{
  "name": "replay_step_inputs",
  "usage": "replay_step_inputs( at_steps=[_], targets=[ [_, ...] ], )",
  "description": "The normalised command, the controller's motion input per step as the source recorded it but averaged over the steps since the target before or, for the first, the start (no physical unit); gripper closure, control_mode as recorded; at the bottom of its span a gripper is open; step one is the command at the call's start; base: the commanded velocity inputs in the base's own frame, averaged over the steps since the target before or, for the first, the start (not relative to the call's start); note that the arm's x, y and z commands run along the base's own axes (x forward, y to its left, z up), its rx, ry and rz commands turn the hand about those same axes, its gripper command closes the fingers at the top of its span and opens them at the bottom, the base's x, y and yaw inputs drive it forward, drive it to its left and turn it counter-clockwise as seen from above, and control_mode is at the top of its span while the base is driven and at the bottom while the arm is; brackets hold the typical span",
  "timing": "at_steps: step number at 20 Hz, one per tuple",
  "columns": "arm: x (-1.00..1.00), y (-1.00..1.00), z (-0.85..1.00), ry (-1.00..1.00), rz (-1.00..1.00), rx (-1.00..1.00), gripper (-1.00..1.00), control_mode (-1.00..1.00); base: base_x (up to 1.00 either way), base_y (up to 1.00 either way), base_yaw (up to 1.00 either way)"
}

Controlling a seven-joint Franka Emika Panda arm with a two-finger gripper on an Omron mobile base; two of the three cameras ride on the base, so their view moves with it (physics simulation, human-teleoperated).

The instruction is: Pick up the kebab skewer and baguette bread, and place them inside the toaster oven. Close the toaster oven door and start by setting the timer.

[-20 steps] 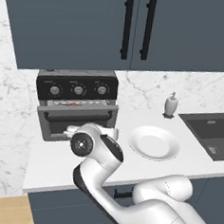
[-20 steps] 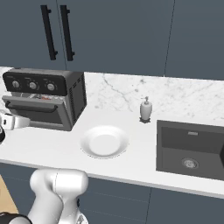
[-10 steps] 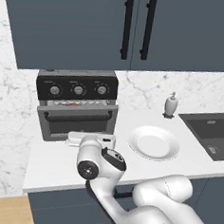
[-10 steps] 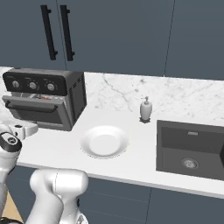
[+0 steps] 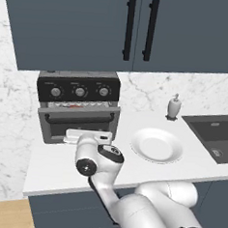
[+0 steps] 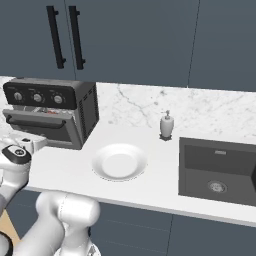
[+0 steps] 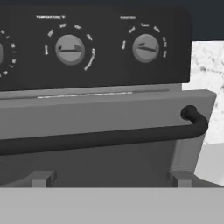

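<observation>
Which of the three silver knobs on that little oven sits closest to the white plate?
The rightmost knob on the toaster oven, at the end of the black panel. The white plate lies on the counter to the oven's right, so the middle knob and left knob sit farther away.

Left base cam is sitting behind the arm, looking fwd and down over the bench (image 5: 53, 167), w/ the toaster oven (image 5: 77, 108) near centre-left and the sink (image 5: 216, 136) at the right edge. Right base cam is looking at the same bench from the other side: oven at far left, plate (image 6: 119, 161) mid, sink right. Both are sharing oven, plate, soap bottle (image 6: 166, 125), sink. Hand cam is facing the oven front v. close, taking in the knobs (image 7: 70, 49) and the toaster oven door (image 7: 100, 116) handle.
</observation>
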Motion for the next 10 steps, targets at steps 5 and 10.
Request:
replay_step_inputs(
  at_steps=[5, 10],
  targets=[
    [0.42, 0.18, 0.01, 0.00, -0.01, 0.00, -1.00, -1.00, 0.00, 0.00, 0.00],
    [0.41, 0.03, 0.00, 0.00, 0.00, 0.00, -1.00, -1.00, 0.00, 0.00, 0.00]
  ],
)
